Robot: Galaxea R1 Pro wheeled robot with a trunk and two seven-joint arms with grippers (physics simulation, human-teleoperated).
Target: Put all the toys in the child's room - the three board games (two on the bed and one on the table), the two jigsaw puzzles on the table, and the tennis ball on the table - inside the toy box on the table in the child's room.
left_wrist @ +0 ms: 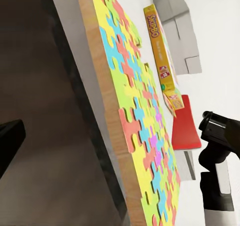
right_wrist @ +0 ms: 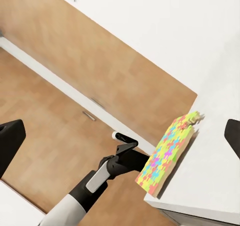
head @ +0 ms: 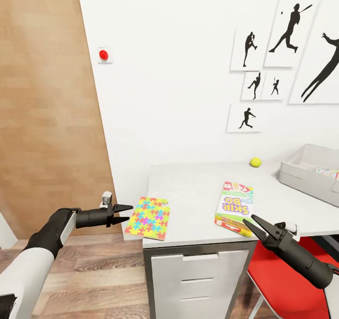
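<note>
Jigsaw puzzle (head: 149,217): flat multicoloured sheet on a thin wooden backing, at the table's near left corner, lower centre of the head view; its left edge overhangs the table edge slightly.
Left gripper (head: 127,214): level with the puzzle's left edge, just beside it, pointing right; jaws spread wide, gripping nothing. Whether the tips touch the puzzle cannot be told.
Board game (head: 234,208): Skip-Bo box, white with green edge, lying flat right of the puzzle, near the front edge of the table.
Right gripper (head: 254,225): lower right of the head view, tips just by the game box's near right corner; jaws spread wide, empty.
Tennis ball (head: 255,162): yellow-green, at the back of the table by the wall, centre right.
Toy box (head: 301,167): pale grey tray at the right edge of the frame, on the table; a light printed item lies inside.
Table (head: 193,187): pale grey top with white drawers below.
Red chair (head: 282,281): lower right, under the table.
Wall: white, with black silhouette pictures (head: 287,25) upper right and a red knob (head: 103,54) upper left.
</note>
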